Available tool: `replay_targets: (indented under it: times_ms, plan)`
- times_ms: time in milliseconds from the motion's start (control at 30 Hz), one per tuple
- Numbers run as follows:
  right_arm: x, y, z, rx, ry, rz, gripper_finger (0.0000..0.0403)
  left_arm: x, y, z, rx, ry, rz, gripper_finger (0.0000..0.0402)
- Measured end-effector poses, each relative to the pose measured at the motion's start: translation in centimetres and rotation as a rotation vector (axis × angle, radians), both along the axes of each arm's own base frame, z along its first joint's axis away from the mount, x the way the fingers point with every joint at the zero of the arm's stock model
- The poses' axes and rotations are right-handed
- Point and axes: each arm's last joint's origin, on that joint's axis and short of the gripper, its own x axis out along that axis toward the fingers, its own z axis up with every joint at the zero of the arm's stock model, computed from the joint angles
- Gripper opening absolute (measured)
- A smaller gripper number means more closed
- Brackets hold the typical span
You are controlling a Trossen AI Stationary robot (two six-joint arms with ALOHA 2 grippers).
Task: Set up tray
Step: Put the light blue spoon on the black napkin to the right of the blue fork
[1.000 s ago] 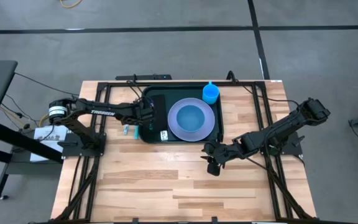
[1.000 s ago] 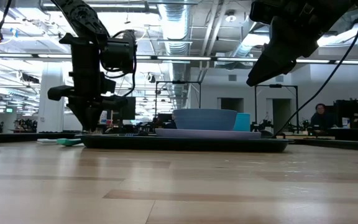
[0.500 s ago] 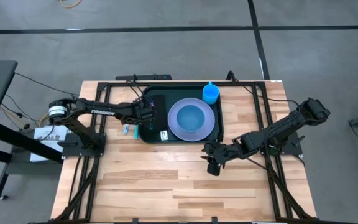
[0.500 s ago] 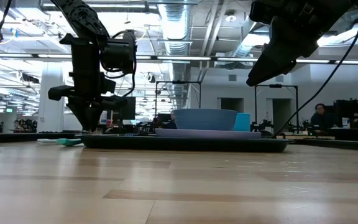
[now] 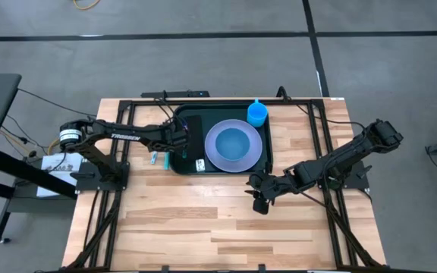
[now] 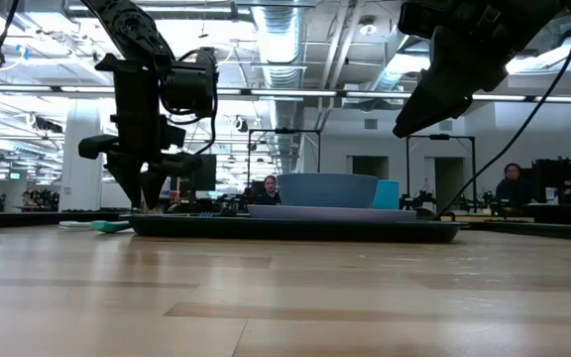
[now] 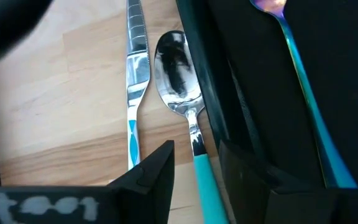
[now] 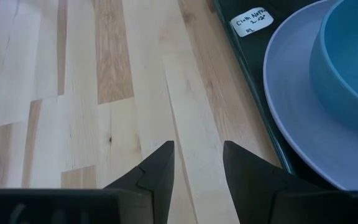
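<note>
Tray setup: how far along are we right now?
Done: plate, bowl and an iridescent utensil sit on the tray; the cup is at its far rim. In hand: left tool, open, straddles the spoon. Left: spoon and knife lie on the table. Right tool waits, empty.

A large open robotics lab or industrial workspace is shown. Exposed ventilation ducts [image 6: 287, 40] and rows of strip lights [image 6: 28, 91] are seen along a high ceiling. A wooden table [image 5: 203, 227] is set on a grey concrete floor [image 5: 203, 68] marked with dark lines. Further workstations and seated people [image 6: 511, 185] are made out in the background, though only dimly.
</note>
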Motion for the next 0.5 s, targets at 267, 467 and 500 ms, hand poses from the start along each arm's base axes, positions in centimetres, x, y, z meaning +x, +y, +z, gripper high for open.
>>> replay_targets:
  times_ms: [267,467,500]
  plan:
    - [0.0,0.0,0.0,0.0,0.0,0.0,0.0129,-0.02,0.05,0.03,0.02,0.013,-0.011,0.0111]
    - [0.0,0.0,0.0,0.0,0.0,0.0,0.0129,0.0,0.06,0.04,0.023,0.01,-0.009,0.0087]
    - [0.0,0.0,0.0,0.0,0.0,0.0,0.0129,0.0,0.07,0.04,0.025,0.011,-0.008,0.0082]
